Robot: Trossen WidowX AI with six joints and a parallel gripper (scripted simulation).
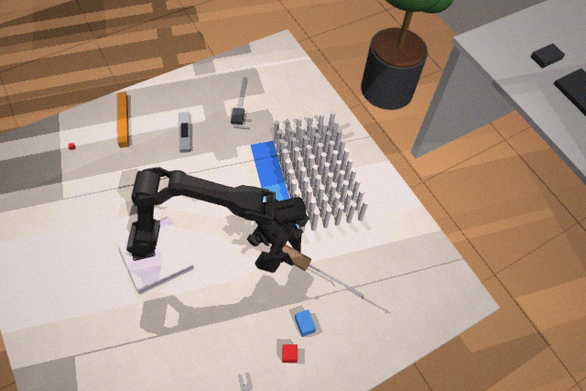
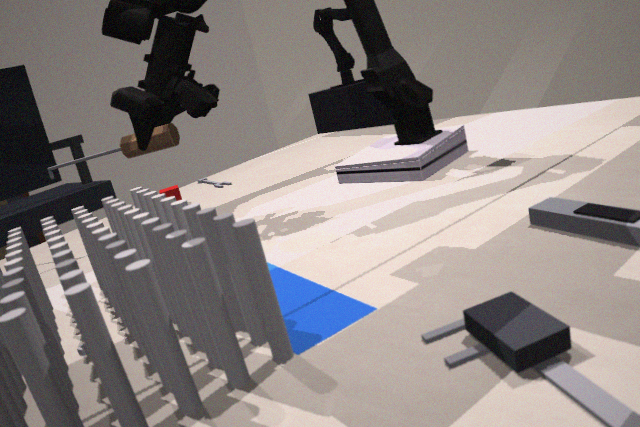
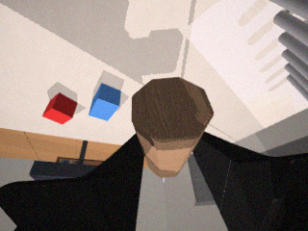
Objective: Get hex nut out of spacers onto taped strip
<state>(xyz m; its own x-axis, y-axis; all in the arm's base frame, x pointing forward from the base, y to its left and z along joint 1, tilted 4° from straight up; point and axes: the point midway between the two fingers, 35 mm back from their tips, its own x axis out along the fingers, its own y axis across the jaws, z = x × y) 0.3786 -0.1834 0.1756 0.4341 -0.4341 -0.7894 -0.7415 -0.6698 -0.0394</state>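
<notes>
My gripper is shut on the wooden handle of a tool with a long thin metal shaft. The tool is off the table, its shaft pointing away from the robot base, with a small bend at the tip. The standing metal spacers are upright beside the gripper; the tool is outside their field. The blue taped strip lies along the field's near side, partly hidden by the arm in the top view. I cannot make out the nut.
A blue block and a red block lie near the tool's side. A black forked tool, a grey bar and an orange bar lie across the table. A small wrench-like piece lies farther off.
</notes>
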